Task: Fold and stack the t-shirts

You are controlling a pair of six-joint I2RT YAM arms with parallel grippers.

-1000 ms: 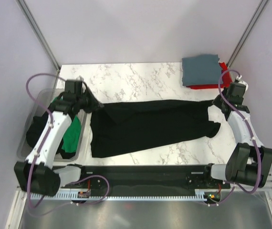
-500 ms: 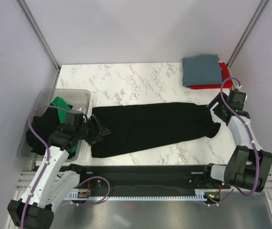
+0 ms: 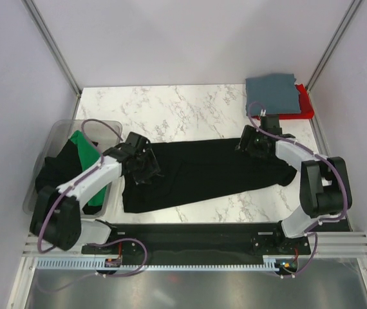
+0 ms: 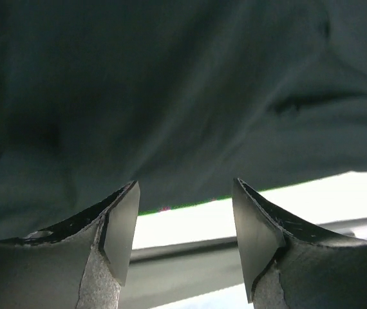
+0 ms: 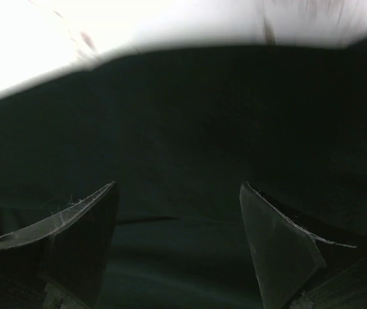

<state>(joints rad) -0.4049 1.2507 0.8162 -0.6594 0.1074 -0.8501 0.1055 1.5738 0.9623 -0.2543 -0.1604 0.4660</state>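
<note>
A large black t-shirt (image 3: 209, 170) lies in a long folded band across the middle of the marble table (image 3: 170, 109). My left gripper (image 3: 147, 170) hovers over its left end, jaws open and empty; in the left wrist view the left gripper (image 4: 185, 187) looks past dark cloth (image 4: 170, 96) to the cloth's edge. My right gripper (image 3: 247, 146) is over the shirt's upper right part, also open; the right wrist view shows the right gripper (image 5: 178, 187) with only black cloth (image 5: 183, 129) beneath. A folded slate grey-blue t-shirt (image 3: 272, 94) sits on a red one (image 3: 304, 106) at the back right.
A clear plastic bin (image 3: 109, 129) stands at the table's left edge with a green t-shirt (image 3: 84, 149) and another black one (image 3: 49, 177) inside. The black rail (image 3: 196, 233) runs along the near edge, and the metal frame posts rise at the back corners.
Both grippers opened and let go of the black shirt's ends; it now lies flatter. The left gripper swung in over the left end, and the right moved left over the shirt.
</note>
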